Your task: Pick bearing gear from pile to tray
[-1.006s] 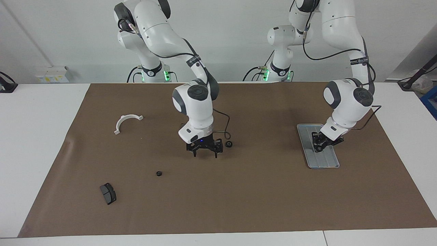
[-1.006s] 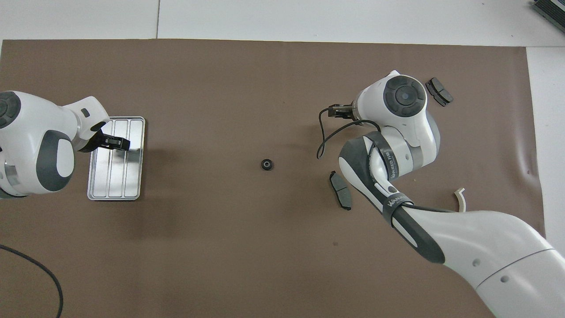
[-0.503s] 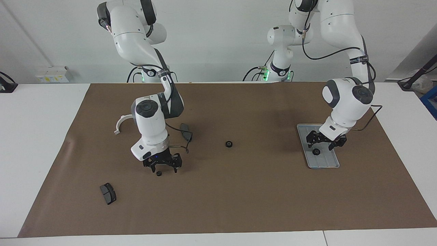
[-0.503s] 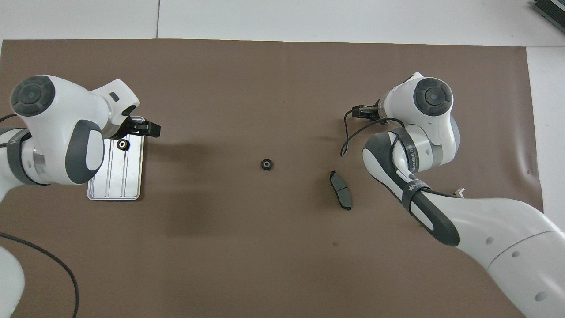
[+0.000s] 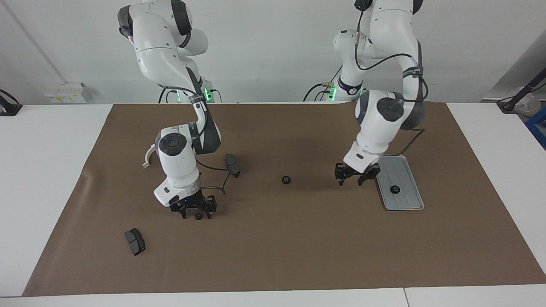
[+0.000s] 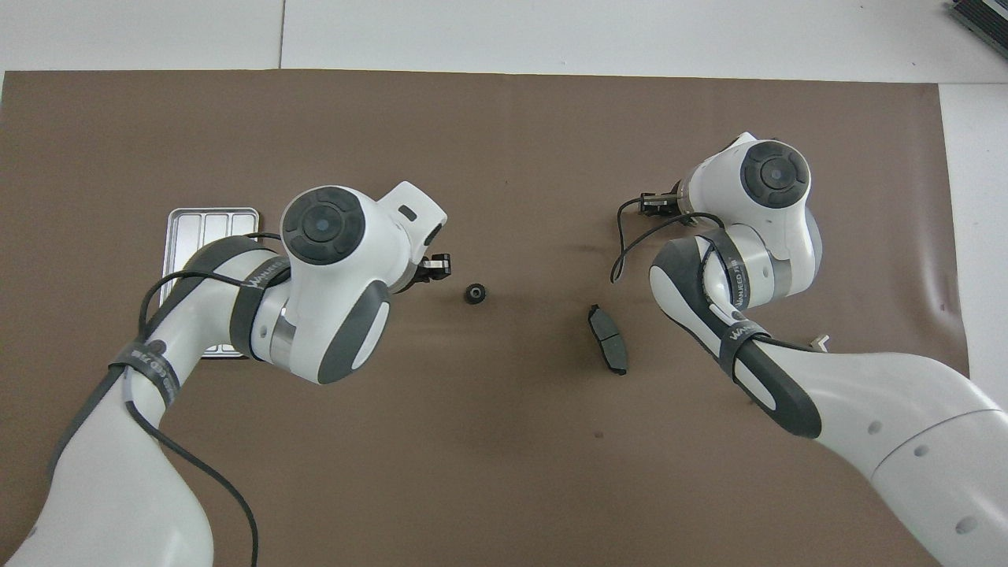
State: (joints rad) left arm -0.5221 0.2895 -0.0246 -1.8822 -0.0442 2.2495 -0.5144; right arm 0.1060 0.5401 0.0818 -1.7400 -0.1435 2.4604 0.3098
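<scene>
Toward the right arm's end of the brown mat [image 5: 298,251], the right gripper [image 5: 197,212] is down at a small black toothed ring [image 5: 198,216]. Whether its jaws grip it we cannot tell, nor can we tell for the left gripper [image 5: 356,175], which is over the mat beside the grooved silver metal tray [image 5: 409,204]. We judge the ring light, rigid and slippery: pinch across its rim

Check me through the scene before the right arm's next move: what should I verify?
1. Right gripper down at the end ring on the mat: ok.
2. End ring actually gripped: cannot tell.
3. Left gripper off the tray, over the mat beside it: ok.
4. Tray ring lying in the tray: ok.
5. Middle ring untouched on the mat, not yet in the tray: ok.
</scene>
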